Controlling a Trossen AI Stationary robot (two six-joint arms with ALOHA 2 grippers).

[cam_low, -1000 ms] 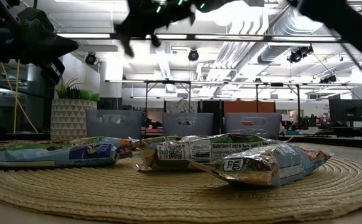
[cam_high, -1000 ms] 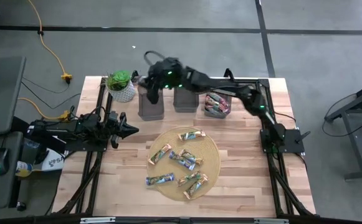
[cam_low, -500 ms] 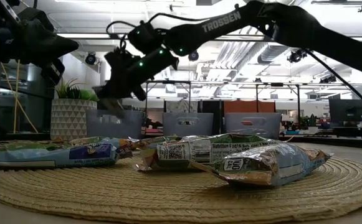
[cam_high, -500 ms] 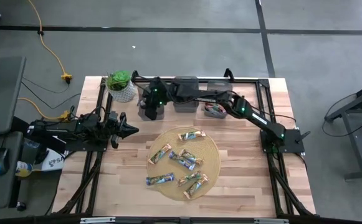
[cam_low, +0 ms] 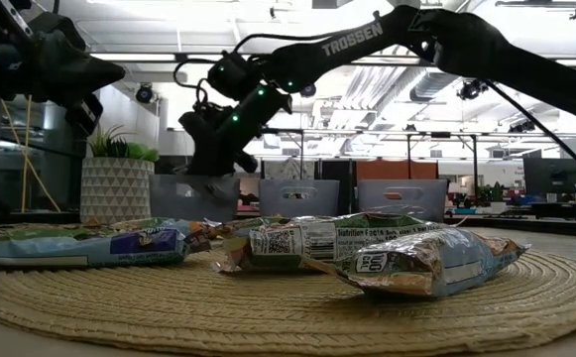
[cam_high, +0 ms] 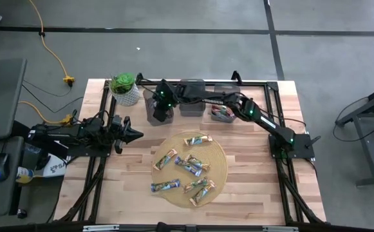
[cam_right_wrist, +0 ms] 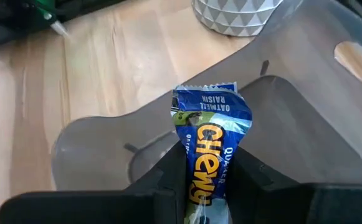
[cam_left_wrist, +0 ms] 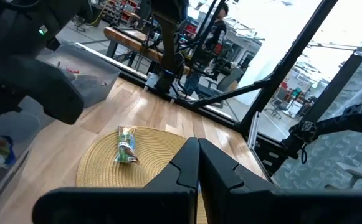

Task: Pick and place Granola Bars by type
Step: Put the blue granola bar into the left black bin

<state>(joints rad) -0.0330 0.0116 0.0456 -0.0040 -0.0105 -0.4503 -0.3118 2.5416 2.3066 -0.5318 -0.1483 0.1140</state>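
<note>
Right wrist view: the right gripper clamps a blue Quaker Chewy oatmeal-raisin bar upright between its fingers, poised over the open grey bin beside the potted plant, evidently so the bar can drop in with its own type. Unsorted bars lie on the woven mat. The left gripper, fingers closed and empty, waits at the table's left edge.

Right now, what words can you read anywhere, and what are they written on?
"TROSSEN": on the right arm, low view.
"CHEWY", "OATMEAL RAISIN", "QUAKER": on the blue bar held in the right gripper over a grey bin.
"Nutrition Facts": on the bar lying on the mat; its finer print is too small.
Other bars' wrappers: too blurred to read.
</note>
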